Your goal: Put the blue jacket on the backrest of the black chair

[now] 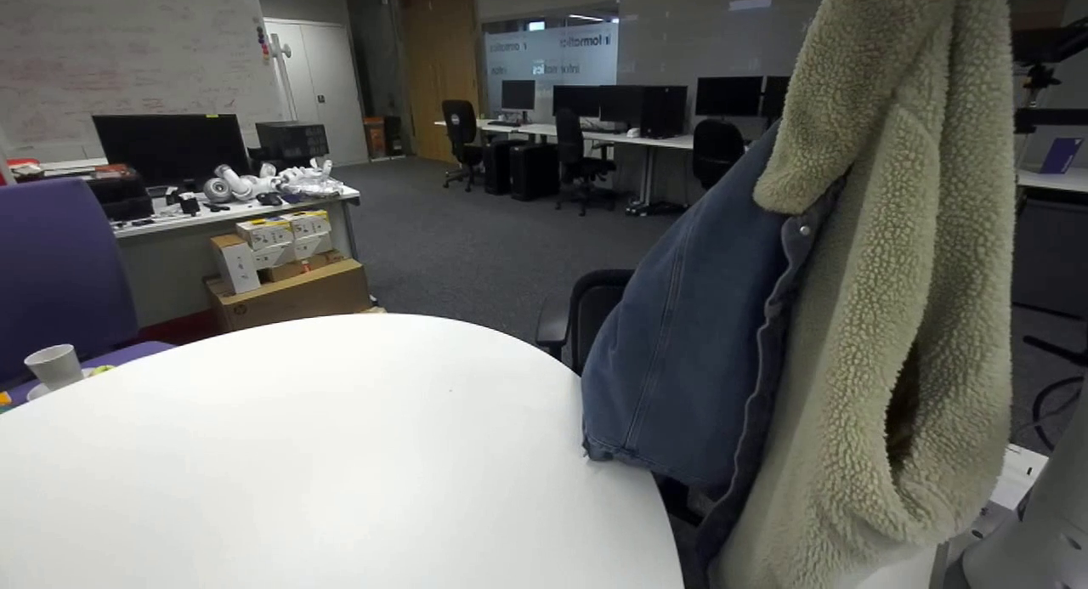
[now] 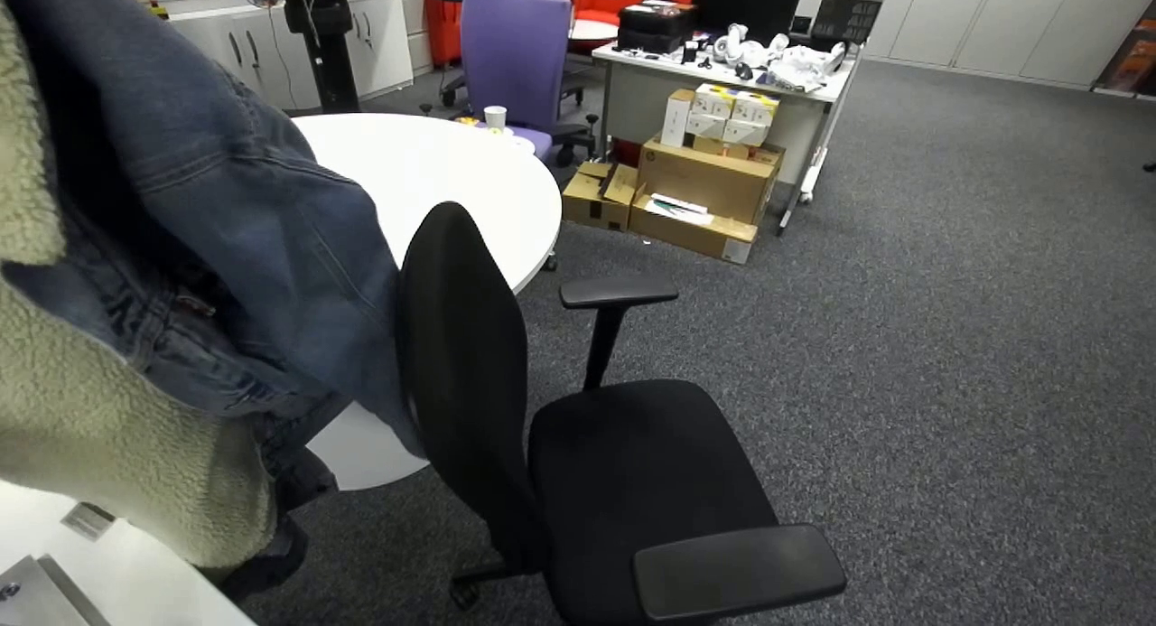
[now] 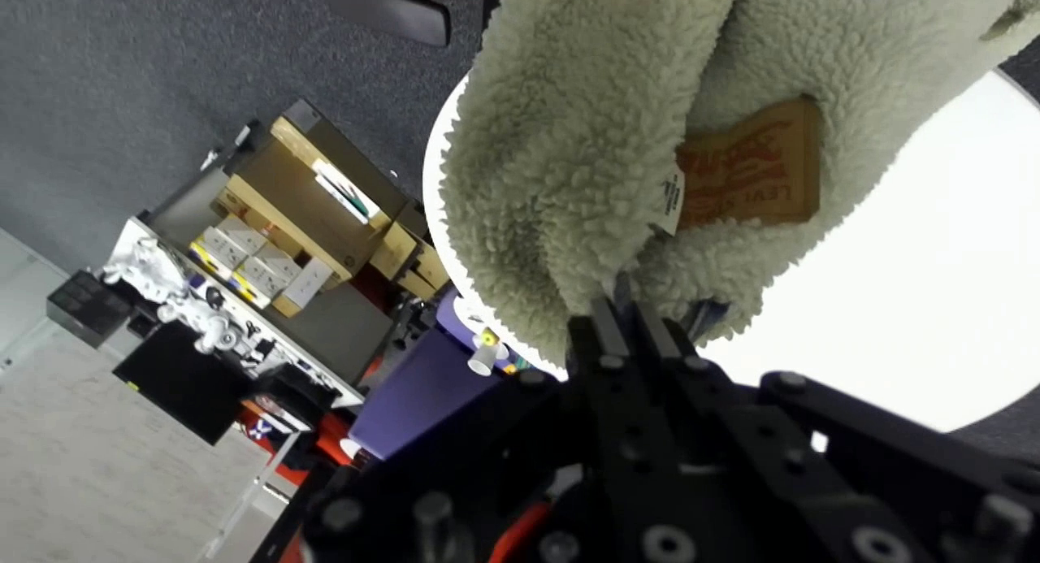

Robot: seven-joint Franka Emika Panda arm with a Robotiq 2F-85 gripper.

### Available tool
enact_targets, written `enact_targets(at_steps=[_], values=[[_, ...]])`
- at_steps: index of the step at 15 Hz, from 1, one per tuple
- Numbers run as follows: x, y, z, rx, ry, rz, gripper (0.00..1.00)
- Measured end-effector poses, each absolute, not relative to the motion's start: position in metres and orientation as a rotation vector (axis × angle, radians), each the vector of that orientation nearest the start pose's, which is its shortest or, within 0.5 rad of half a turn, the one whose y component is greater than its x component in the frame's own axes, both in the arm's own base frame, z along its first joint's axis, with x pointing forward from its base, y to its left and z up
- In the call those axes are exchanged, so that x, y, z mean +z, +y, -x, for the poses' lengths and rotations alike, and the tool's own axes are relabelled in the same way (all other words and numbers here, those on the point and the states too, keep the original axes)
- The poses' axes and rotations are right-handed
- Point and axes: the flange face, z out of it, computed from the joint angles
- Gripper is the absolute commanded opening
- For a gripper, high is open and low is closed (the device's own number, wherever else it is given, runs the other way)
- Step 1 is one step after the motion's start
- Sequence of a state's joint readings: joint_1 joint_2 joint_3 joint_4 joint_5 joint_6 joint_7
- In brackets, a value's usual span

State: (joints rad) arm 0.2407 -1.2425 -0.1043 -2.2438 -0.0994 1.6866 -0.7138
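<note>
Blue jacket (image 1: 680,317): hangs from the gripper (image 3: 624,313), right next to the backrest (image 2: 461,337) of the black chair (image 2: 646,481); I can't tell if they touch.
Fuzzy lining (image 3: 569,140): pale, showing in all the views, with a brown tag (image 3: 756,165) in the wrist view.
Gripper: clamped on a fold of the jacket.
Table (image 1: 340,444): round and white, its edge near the jacket.
Purple chair (image 2: 515,52): by the table, well apart from the black one.
Cup (image 1: 55,366): white, by the purple chair.
</note>
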Motion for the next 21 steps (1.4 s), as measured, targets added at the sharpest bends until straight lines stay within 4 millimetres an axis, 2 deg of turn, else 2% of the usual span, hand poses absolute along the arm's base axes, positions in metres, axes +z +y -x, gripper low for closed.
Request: enact_targets(at_steps=[2,4,9,12,14,16,18,21], values=[[0.741,-0.035,-0.176,-0.965,-1.270,2.888,0.02],[0.714,-0.031,-0.214,-0.833,-1.273,2.897,0.02],[0.650,0.015,-0.319,-0.591,-1.357,2.913,0.02],[0.630,0.042,-0.371,-0.497,-1.380,2.926,0.02],[0.637,0.056,-0.395,-0.481,-1.389,2.934,0.02],[0.656,0.064,-0.408,-0.518,-1.399,2.940,0.02],[0.679,0.068,-0.410,-0.567,-1.405,2.943,0.02],[0.718,0.069,-0.402,-0.620,-1.405,2.952,0.02]])
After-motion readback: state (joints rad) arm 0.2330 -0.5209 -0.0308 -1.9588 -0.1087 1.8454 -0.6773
